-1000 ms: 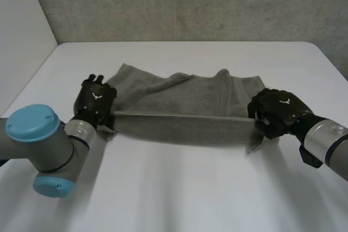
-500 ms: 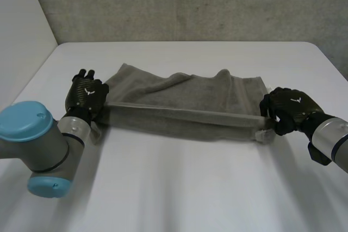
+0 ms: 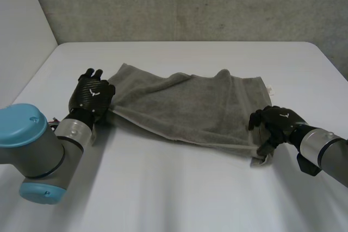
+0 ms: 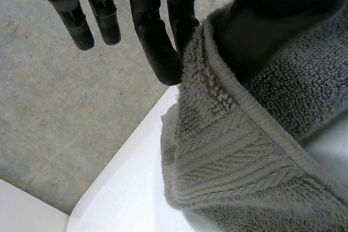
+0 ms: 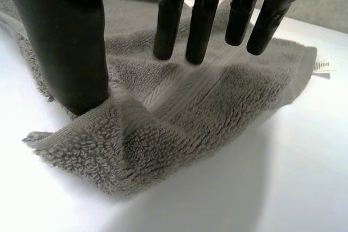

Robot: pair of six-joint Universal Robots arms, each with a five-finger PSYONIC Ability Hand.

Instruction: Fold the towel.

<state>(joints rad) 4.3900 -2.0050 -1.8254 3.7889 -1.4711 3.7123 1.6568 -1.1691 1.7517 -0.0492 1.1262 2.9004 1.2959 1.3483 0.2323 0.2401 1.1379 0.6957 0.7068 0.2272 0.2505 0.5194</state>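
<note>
To fold the towel [image 3: 190, 107] well, I judge its near edge should be raised level and taut, then carried over to meet the far edge, corner on corner; as it lies, that edge slants, with its right end nearer the robot. The left robot hand [image 3: 92, 97] pinches the near left corner, while the right robot hand [image 3: 274, 123] sits on the near right corner, open and not gripping it. The towel is grey and thick-piled, and lies rumpled across the middle of the bench [image 3: 179, 188].

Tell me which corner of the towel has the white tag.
On the towel, the far right corner, beyond the right hand: the white tag sticks out there.
</note>
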